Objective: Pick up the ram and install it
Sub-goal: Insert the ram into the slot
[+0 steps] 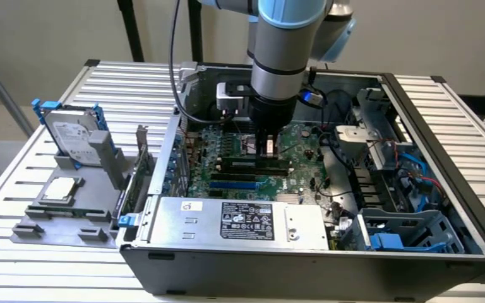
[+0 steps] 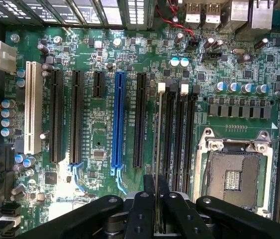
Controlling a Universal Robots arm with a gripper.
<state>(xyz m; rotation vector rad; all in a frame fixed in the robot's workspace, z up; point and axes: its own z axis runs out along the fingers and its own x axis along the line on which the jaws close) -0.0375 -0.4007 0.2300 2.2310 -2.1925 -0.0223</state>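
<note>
Setting: slatted metal table (image 1: 444,101) carrying your open computer case (image 1: 310,262).
Ram: the ram (image 2: 157,149) stands edge-on over the black slots (image 2: 177,129), mid-motherboard (image 2: 100,124).
Gripper: your gripper (image 2: 157,211) pinches the ram between its fingers (image 2: 140,214).
Risk: if the stick sits tilted or off the slot, pressing could jam it or flex the board.
Neighbours: the open processor socket (image 2: 234,174) lies just beside; a slip could strike it.

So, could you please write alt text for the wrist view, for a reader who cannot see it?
The gripper holds the ram edge-on between its black fingers, above the black memory slots of a green motherboard. Beside these slots lie an empty processor socket and a blue expansion slot.
</note>
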